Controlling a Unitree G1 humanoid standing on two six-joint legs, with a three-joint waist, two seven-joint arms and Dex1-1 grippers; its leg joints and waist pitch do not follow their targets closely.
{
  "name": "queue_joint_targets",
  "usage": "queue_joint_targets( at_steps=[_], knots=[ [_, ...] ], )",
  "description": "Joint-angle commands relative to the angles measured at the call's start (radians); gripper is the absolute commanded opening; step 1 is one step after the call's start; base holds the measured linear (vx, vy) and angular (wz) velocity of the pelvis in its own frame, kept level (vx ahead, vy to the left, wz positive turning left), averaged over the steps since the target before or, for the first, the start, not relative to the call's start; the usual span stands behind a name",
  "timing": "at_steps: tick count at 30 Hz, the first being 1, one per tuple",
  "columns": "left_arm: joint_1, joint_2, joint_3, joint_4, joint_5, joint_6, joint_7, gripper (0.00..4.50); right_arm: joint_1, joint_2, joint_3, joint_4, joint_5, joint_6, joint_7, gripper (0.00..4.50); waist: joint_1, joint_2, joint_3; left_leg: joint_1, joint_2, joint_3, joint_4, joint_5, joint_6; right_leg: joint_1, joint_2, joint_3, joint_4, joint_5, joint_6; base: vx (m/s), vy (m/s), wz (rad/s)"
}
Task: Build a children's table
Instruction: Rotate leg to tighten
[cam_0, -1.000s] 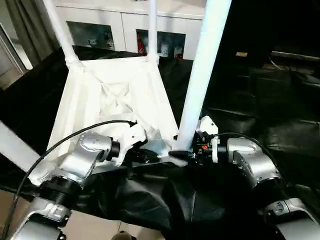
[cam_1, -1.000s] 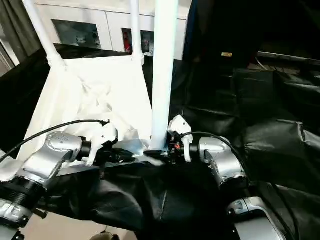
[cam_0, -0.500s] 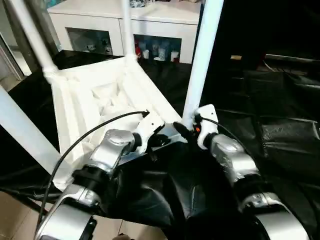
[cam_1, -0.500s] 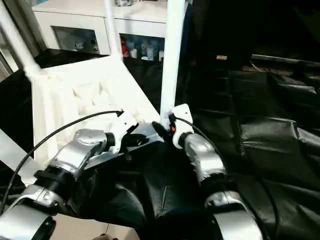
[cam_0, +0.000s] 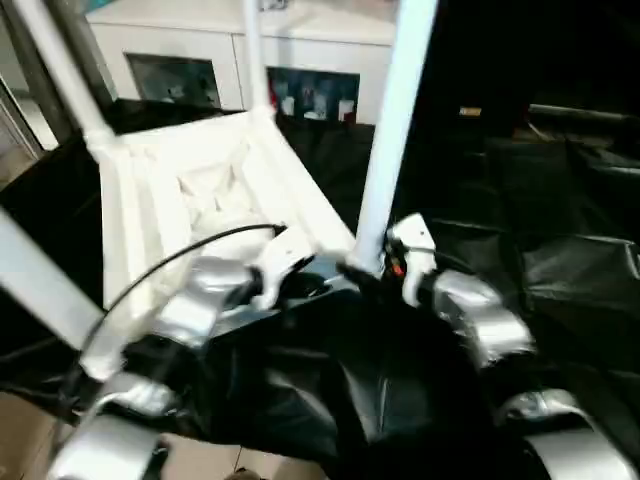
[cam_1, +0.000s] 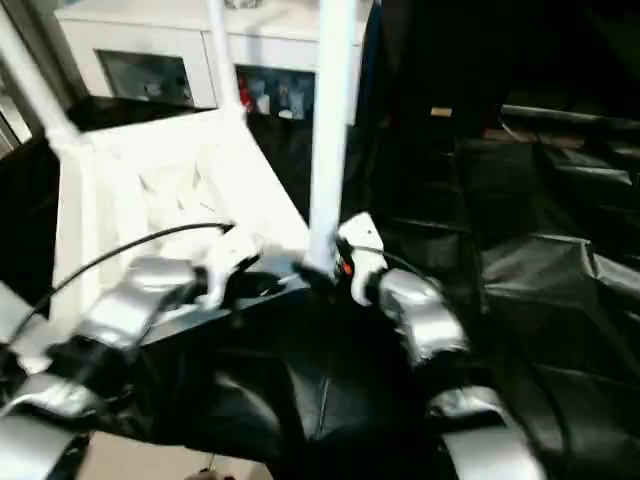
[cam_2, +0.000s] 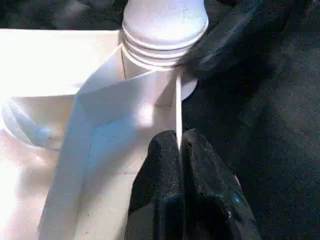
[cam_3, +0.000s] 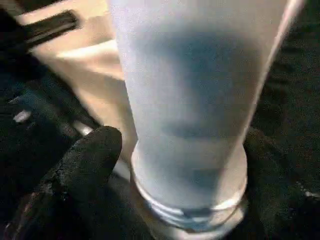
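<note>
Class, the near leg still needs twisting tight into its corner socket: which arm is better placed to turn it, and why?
The right. Its claw already wraps the long white tapered tube leg at the base, while the left claw pinches the white plastic tabletop's thin rim, steadying it.

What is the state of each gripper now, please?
Left gripper: shut on the tabletop rim.
Right gripper: shut on the leg near its base.

You see two silver, rounded forearms, each ending in a white wrist housing. A thin black cable arcs over the left forearm (cam_0: 205, 300) to its wrist. The right forearm (cam_0: 478, 318) has a small red-orange mark by its white housing. The left gripper (cam_2: 180, 150) has matte black, blunt fingers; the right gripper's fingers (cam_3: 90, 160) look black and grainy.
</note>
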Motion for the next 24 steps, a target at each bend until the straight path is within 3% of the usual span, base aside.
queue_joint_targets(
  at_steps=[1,7,12,17,20,23,24],
  knots=[
    [0.002,-0.005,-0.023,-0.055,-0.045,-0.016,-0.072,0.00,0.012,-0.002,0.047,-0.041,0.018,0.013,0.107,3.90,0.007,-0.008,-0.084,0.005,0.015,0.006,-0.048,-0.126,0.090,0.061,-0.037,0.027,-0.045,0.017,-0.280,0.000,0.000,0.00],
    [0.035,0.056,-0.032,-0.108,-0.063,0.000,-0.173,0.00,0.020,-0.054,0.065,-0.059,0.009,-0.001,0.201,3.90,0.017,-0.005,-0.081,0.008,0.021,0.008,-0.047,-0.151,0.092,0.050,-0.039,0.026,-0.048,-0.040,-0.291,0.000,0.000,0.00],
    [0.046,0.072,-0.029,-0.125,-0.069,0.006,-0.179,0.00,0.020,-0.048,0.072,-0.074,0.020,0.017,0.214,3.45,0.016,-0.008,-0.074,0.010,0.022,0.003,-0.058,-0.239,0.039,0.049,-0.045,0.028,-0.059,-0.185,-0.250,0.000,0.000,0.00],
    [0.054,0.069,-0.029,-0.125,-0.063,0.007,-0.165,0.00,0.041,-0.037,0.082,-0.101,0.022,0.032,0.228,3.01,0.019,-0.011,-0.079,0.007,0.019,0.005,-0.052,-0.188,0.049,0.050,-0.042,0.028,-0.053,-0.110,-0.254,0.000,0.000,0.00],
    [0.047,0.048,-0.016,-0.112,-0.050,0.005,-0.116,0.00,0.055,-0.026,0.080,-0.104,0.020,0.031,0.208,2.83,0.021,-0.013,-0.080,0.005,0.019,0.005,-0.049,-0.165,0.061,0.050,-0.043,0.027,-0.049,-0.087,-0.260,0.000,0.000,0.00],
    [0.030,0.024,-0.006,-0.084,-0.029,0.004,-0.046,0.00,0.063,-0.004,0.066,-0.082,0.017,0.006,0.153,2.75,0.022,-0.014,-0.076,0.005,0.018,0.005,-0.052,-0.190,0.053,0.049,-0.046,0.028,-0.056,-0.141,-0.246,0.000,0.000,0.00],
    [0.009,-0.002,0.004,-0.049,-0.005,0.013,0.033,0.00,0.061,0.019,0.051,-0.051,0.009,0.009,0.082,2.72,0.019,-0.010,-0.071,0.009,0.018,0.005,-0.056,-0.220,0.041,0.043,-0.046,0.030,-0.065,-0.188,-0.238,0.000,0.000,0.00]
  ],
)
